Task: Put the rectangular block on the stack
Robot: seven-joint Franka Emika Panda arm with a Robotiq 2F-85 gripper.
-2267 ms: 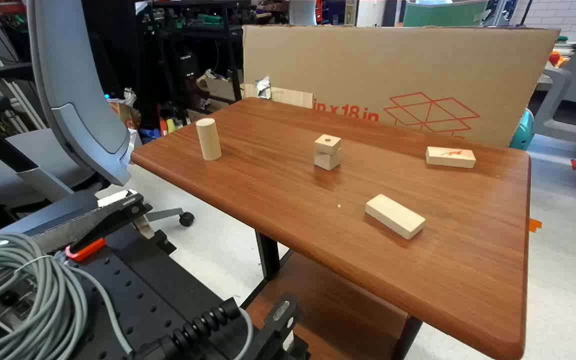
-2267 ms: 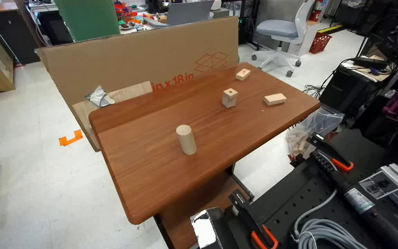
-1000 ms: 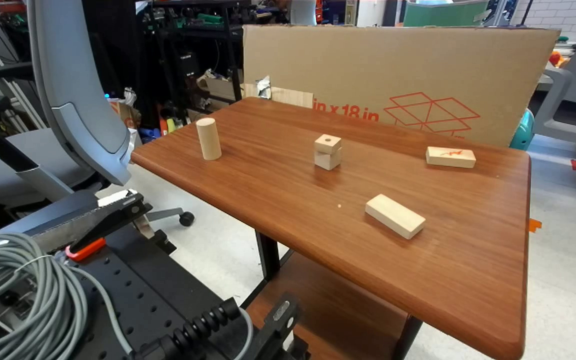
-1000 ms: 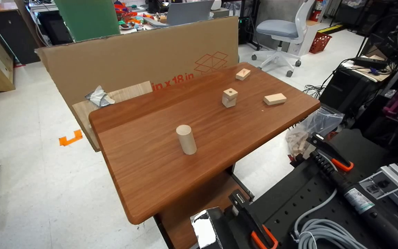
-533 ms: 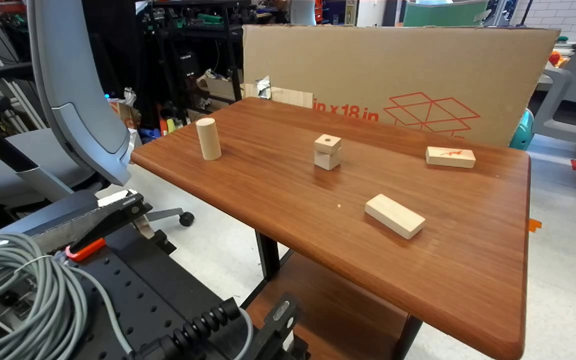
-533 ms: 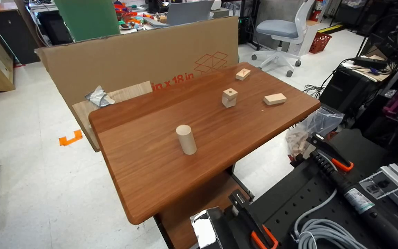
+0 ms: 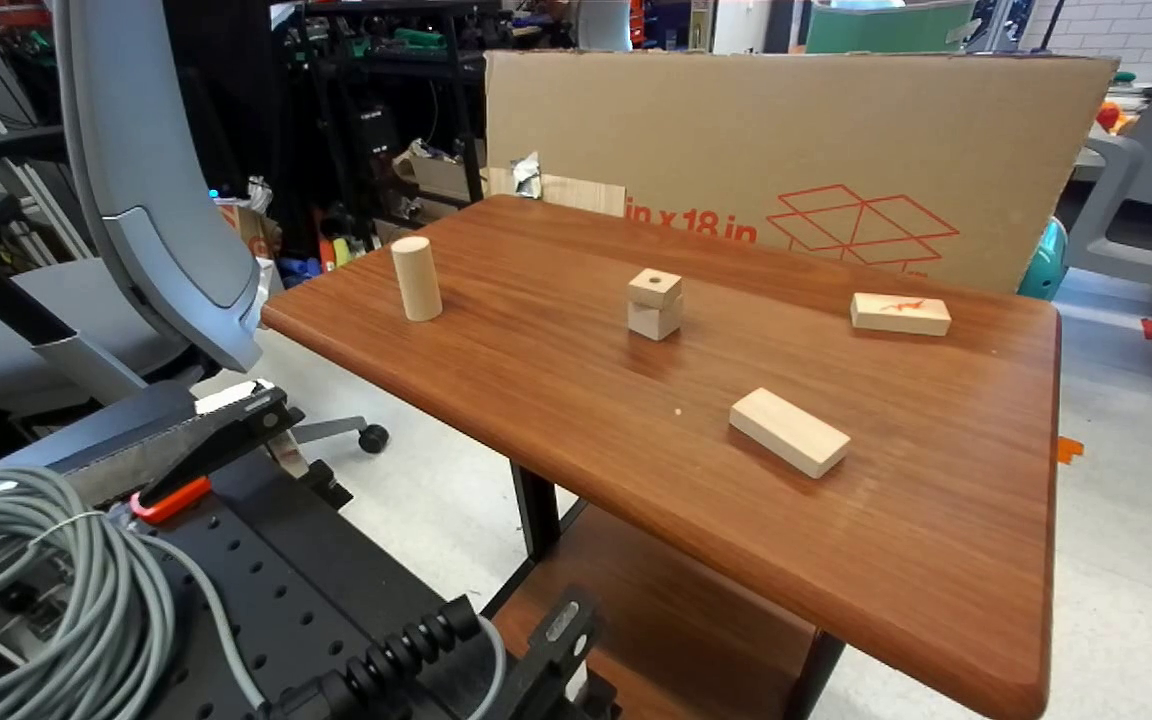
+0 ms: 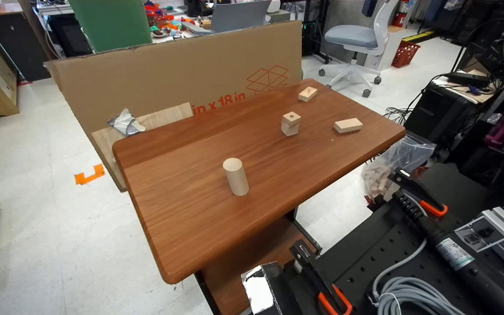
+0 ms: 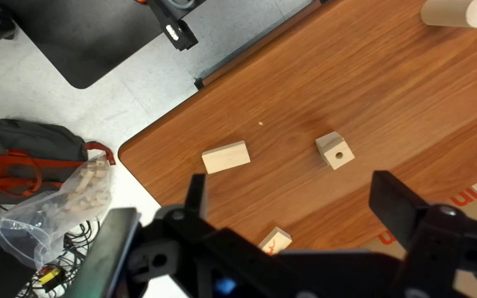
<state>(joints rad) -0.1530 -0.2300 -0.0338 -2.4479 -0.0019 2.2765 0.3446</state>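
Observation:
The rectangular block (image 7: pixel 789 432) is a plain pale wooden oblong lying flat on the brown table. It also shows in an exterior view (image 8: pixel 348 125) and in the wrist view (image 9: pixel 226 157). The stack (image 7: pixel 655 304) is a short pile of small pale wooden blocks with a dark round hole in its top face. It also shows in an exterior view (image 8: pixel 291 124) and in the wrist view (image 9: pixel 335 150). My gripper (image 9: pixel 290 176) is wide open and empty, well above the table. It is out of view in one exterior view and just shows at the top edge of the other.
An oblong block with a red mark (image 7: pixel 900 314) lies towards the back; the gripper partly hides it in the wrist view (image 9: pixel 275 241). An upright round peg (image 8: pixel 236 176) stands on the table (image 8: pixel 182 210). A large cardboard sheet (image 7: pixel 736 120) stands along the table's far edge.
The blocks, stack and peg have not moved. A small dark shape now shows at the top edge by the far white chair in an exterior view.

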